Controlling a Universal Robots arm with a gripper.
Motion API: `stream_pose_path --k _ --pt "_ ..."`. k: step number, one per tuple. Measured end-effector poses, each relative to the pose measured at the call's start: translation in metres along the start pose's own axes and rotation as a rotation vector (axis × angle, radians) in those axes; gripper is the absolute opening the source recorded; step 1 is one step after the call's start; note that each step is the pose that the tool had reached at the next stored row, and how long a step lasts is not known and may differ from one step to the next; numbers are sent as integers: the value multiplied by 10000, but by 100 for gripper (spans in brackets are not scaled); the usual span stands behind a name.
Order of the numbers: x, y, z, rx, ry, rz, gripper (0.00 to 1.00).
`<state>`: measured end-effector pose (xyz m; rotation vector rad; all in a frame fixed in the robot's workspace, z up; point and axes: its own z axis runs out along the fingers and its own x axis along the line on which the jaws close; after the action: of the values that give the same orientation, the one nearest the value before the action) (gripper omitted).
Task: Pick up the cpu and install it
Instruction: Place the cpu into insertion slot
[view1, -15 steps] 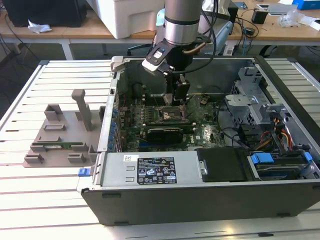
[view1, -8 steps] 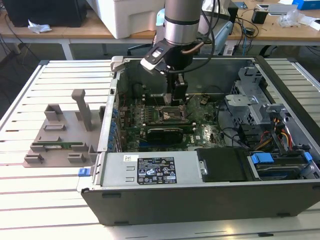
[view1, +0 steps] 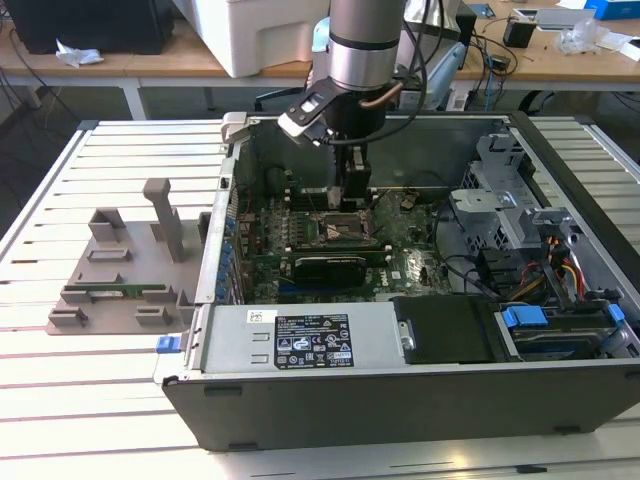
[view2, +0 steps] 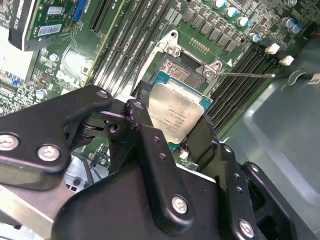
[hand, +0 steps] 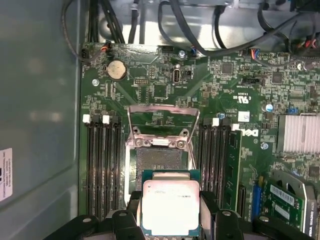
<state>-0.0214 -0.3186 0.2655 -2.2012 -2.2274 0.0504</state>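
At the exterior view's left, a grey moulded fixture (view1: 120, 270) lies on the slatted tabletop (view1: 60, 400), just beside the open computer case (view1: 400, 405). Toward the middle, the arm (view1: 362, 45) reaches straight down into the case, over the green motherboard (view1: 400, 262). The jaws hang above the dark square socket (view1: 345, 230). They are pinching the cpu (hand: 171, 207) by two opposite edges, one black finger (hand: 131, 212) pressed against each side. The chip is not quite square, so it has a long axis. It is held flat, its silvery plate facing away from the board and toward both wrist cameras. In the first wrist view its sides run parallel to those of the socket (hand: 161, 162), whose metal load frame (hand: 162, 117) is swung open. Rows of black memory slots (hand: 100, 165) flank the socket. In the second wrist view the cpu (view2: 176, 111) overlaps one edge of the socket (view2: 180, 67); whether they touch I cannot tell. Farther toward the exterior view's right sit the metal drive cage (view1: 500, 215) and blue latches (view1: 522, 318).
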Motion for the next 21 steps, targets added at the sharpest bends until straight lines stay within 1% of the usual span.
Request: stream_pose_path --k 3,10,13,21 --pt "0 0 0 4 7 234 55" --pt "0 2 6 4 7 244 55" --pt "0 3 22 4 7 244 55" --pt "1 5 99 4 7 244 55"
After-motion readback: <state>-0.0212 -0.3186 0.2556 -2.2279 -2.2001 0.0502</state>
